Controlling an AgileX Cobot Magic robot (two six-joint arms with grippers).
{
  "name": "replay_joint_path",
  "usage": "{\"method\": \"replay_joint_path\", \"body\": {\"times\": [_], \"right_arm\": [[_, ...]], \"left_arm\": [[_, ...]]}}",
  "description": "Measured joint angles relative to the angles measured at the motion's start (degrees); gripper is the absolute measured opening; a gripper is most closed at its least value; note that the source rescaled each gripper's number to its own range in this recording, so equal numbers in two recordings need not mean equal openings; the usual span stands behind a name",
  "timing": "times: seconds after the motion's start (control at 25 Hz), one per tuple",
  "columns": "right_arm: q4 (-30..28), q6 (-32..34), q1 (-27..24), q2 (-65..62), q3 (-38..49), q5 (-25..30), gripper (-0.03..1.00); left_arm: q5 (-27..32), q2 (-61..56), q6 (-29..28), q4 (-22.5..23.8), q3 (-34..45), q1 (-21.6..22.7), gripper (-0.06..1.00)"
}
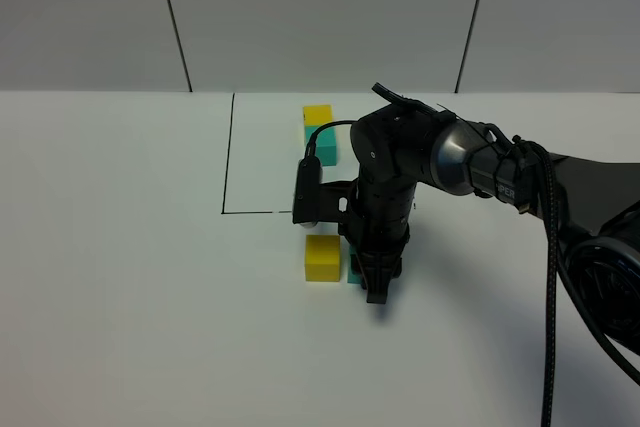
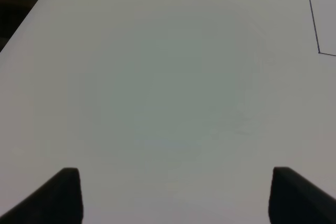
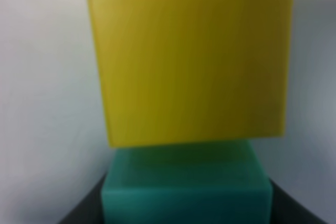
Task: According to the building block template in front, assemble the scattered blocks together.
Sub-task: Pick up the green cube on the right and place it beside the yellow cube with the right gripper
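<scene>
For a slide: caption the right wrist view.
Right tool closed on the teal cube, beside the yellow cube on the white table.

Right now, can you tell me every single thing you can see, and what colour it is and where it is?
table: 1, white, under everything.
wall panels: several, grey, behind the table.
black frame: 1, thin black lines drawn on the table, far side.
template yellow cube: 1, yellow, inside the black frame, farthest back.
template teal cube: 1, teal, inside the frame, joined to the template yellow cube.
loose yellow cube: 1, yellow, outside the frame, nearer the front.
loose teal cube: 1, teal, right beside the loose yellow cube, mostly hidden by the arm.
left gripper: 1, black, open above bare table.
right gripper: 1, black, closed on the loose teal cube.
</scene>
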Motion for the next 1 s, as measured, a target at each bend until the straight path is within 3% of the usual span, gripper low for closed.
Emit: {"method": "replay_joint_path", "body": {"times": [1.0], "right_arm": [[0.0, -0.7, 0.2, 0.8, -0.6, -0.2, 0.15]], "left_arm": [[0.0, 0.0, 0.0, 0.0, 0.0, 0.0, 0.6]]}}
